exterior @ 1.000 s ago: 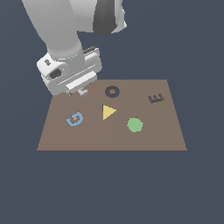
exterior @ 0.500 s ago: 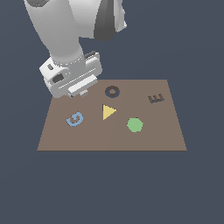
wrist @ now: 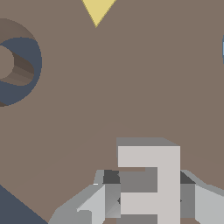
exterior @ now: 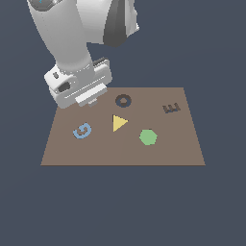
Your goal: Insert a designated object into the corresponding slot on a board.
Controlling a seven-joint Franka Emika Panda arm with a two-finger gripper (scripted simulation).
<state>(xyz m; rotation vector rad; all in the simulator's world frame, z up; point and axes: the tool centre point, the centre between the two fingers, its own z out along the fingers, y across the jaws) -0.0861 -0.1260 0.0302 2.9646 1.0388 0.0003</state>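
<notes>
Off-white E block (wrist: 151, 181) sat between our gripper (wrist: 148, 201) fingers (wrist: 98, 201) in the wrist view, one finger at each side and both flush against it, so we read the fingers as clamped on the block. It was near the back edge of the board (exterior: 120, 151), on the exterior view's left, partly hidden under the hand (exterior: 79, 86) in that view. We couldn't tell whether the block was resting on the board or already lifted.

The slot (exterior: 171, 108) was well apart from it, at the board's back edge on the exterior view's right, with the navy ring (exterior: 123, 100) between the two. The yellow triangle (exterior: 118, 122), green hexagon (exterior: 148, 137) and blue G (exterior: 82, 130) lay nearer the front.

Risks we saw from here:
- Grip looked to be across the E's middle only. If the pinch was off-centre, the block could yaw in the fingers during transfer.
- A low carry straight across could clip the ring. We needed lift first.
- An E only fits one way. Any rotation error at the slot would leave it sitting on the rim or jammed.
- Release before it seated would leave it tilted on the edge.
</notes>
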